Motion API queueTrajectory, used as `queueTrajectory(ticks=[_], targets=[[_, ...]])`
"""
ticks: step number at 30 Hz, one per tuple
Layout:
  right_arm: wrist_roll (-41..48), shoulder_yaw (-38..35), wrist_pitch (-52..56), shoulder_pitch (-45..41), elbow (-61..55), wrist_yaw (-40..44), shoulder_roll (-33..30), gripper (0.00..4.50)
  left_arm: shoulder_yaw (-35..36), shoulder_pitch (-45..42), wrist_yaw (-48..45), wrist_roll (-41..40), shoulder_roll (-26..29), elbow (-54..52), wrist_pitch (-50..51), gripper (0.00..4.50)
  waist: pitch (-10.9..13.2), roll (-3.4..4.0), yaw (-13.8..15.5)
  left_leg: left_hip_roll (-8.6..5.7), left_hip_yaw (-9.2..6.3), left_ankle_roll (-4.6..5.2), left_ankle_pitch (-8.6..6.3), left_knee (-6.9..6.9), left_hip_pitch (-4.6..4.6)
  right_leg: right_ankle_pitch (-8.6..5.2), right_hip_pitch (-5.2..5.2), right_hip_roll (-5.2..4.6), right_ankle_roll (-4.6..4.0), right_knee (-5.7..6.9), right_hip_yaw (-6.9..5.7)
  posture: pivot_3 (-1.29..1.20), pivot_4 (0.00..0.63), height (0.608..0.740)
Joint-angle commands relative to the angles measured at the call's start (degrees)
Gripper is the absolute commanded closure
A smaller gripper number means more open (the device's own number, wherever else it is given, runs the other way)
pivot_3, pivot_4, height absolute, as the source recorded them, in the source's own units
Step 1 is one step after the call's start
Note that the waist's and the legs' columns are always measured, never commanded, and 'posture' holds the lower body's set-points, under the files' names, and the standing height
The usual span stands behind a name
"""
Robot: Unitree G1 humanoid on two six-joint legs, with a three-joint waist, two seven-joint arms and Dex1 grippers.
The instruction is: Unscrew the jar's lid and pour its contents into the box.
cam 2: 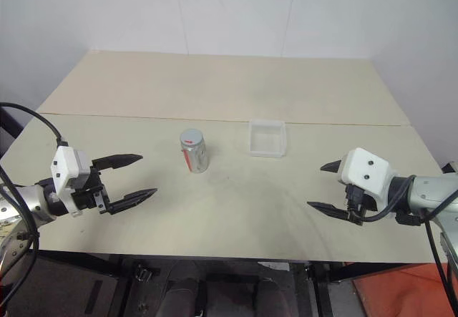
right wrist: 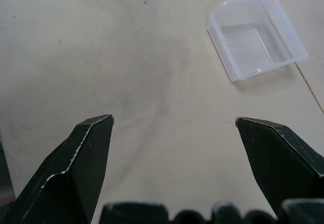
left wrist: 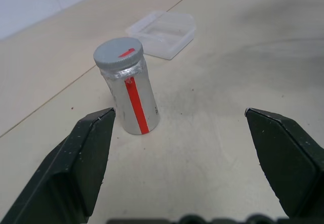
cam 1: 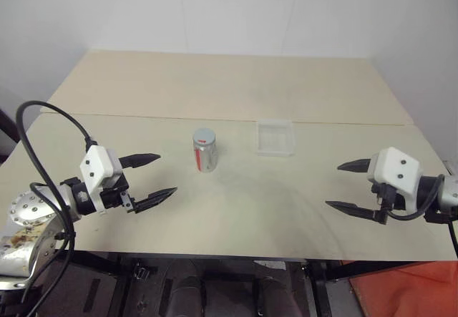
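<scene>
Left gripper (cam 1: 152,177), two black fingers on a white housing, hangs over the near left of the pale beige tabletop (cam 1: 236,210), fingers spread wide and pinching nothing, tips aimed inward toward the middle. Across on the near right, the right gripper (cam 1: 349,186) mirrors it: black fingers wide apart, empty, pointing in toward the centre. Both sit well apart from everything on the table.

Further in, near the middle, there's the small silvery cylindrical jar (cam 1: 205,150), standing upright with a red stripe running down its side. Its flat round grey lid (left wrist: 118,55) is on top, carrying a small red mark. The contents cannot be made out through the wall.

Beyond and to the right of the jar, apart from it, lies the shallow clear plastic rectangular box (cam 1: 275,137), open side up, just short of the seam that runs across the tabletop.
</scene>
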Motion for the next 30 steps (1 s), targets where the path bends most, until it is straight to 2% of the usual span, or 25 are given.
queueTrajectory(ticks=[1, 9, 15, 18, 30], targets=[[-0.23, -1.45, -1.08, -0.6, -0.37, -0.85, -0.13, 0.0, 1.41, 0.16, 0.52, -0.15, 0.23, -1.29, -0.89, 0.05, 0.0, 0.0, 0.0, 0.0, 0.0, 0.0, 0.0, 0.0, 0.0, 0.0, 0.0, 0.0, 0.0, 0.0, 0.0, 0.0, 0.15, 0.74], [-0.32, -0.39, -1.18, -0.58, -0.47, -1.79, 0.57, 0.0, -0.53, 1.64, 3.78, 5.39, -5.62, 4.34, -8.86, 0.05, 0.0, 0.0, 0.03, 0.0, 0.0, 0.0, 0.0, 0.0, 0.0, 0.05, 0.01, 0.0, -0.08, 0.0, 0.0, 0.0, 0.15, 0.74], [-0.57, 0.33, -0.96, -0.48, -1.06, -2.79, 1.14, 0.0, -3.55, -0.22, 10.68, 10.28, -16.58, 8.37, -19.57, 0.05, -0.01, 0.0, 0.25, -0.02, -0.01, 0.0, 0.0, 0.02, 0.0, 0.08, 0.06, -0.01, -0.07, -0.02, -0.01, 0.0, 0.15, 0.74], [-0.82, 1.02, -0.91, -0.73, -1.32, -3.58, 1.52, 0.0, -6.36, -1.42, 13.68, 15.17, -20.61, 11.83, -25.75, 0.05, -0.02, -0.03, 0.21, -0.05, -0.03, 0.0, 0.0, 0.04, -0.01, 0.1, 0.09, -0.01, -0.06, -0.02, 0.0, 0.0, 0.15, 0.74], [-0.89, 2.48, -0.61, -1.88, -2.45, -5.99, 2.57, 0.0, -13.09, -7.48, 26.12, 23.47, -30.93, 21.91, -29.16, 0.05, -0.02, -0.04, 0.13, -0.08, -0.05, 0.01, 0.0, 0.06, -0.01, 0.15, 0.12, -0.01, 0.02, -0.04, 0.02, 0.0, 0.15, 0.74]])
